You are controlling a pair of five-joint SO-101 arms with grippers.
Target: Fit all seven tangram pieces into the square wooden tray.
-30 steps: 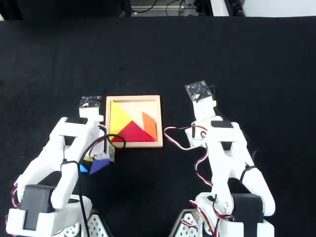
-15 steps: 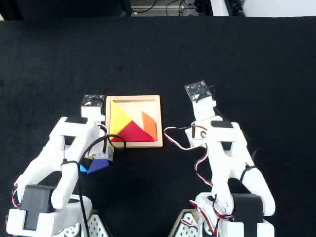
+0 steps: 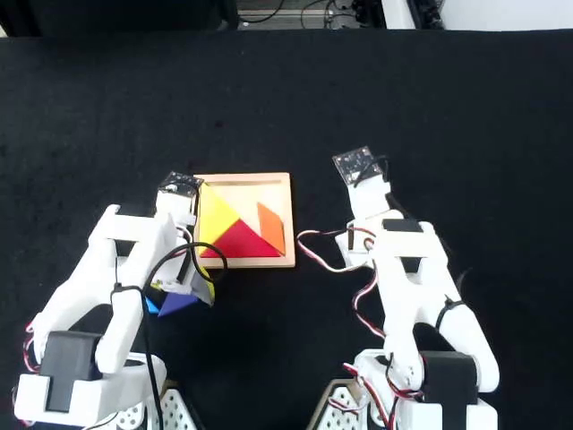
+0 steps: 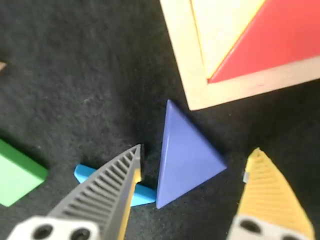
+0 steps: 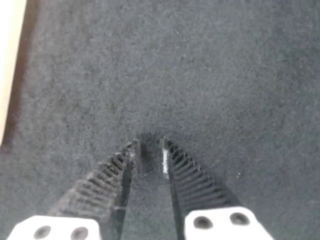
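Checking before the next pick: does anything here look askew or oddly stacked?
The blue triangle touches or overlaps the light blue piece beside the tray corner; I cannot tell which. Nothing else stands out.

Tray point(image 3: 288, 219): square, wooden, partly filled.
Inside: yellow triangle point(image 3: 215, 215), red triangle point(image 3: 240, 240), orange piece point(image 3: 271, 226), all flat.
Outside: blue triangle point(image 4: 182, 157) near tray corner, touching light blue piece point(image 4: 85, 172); green piece point(image 4: 17, 172) apart.
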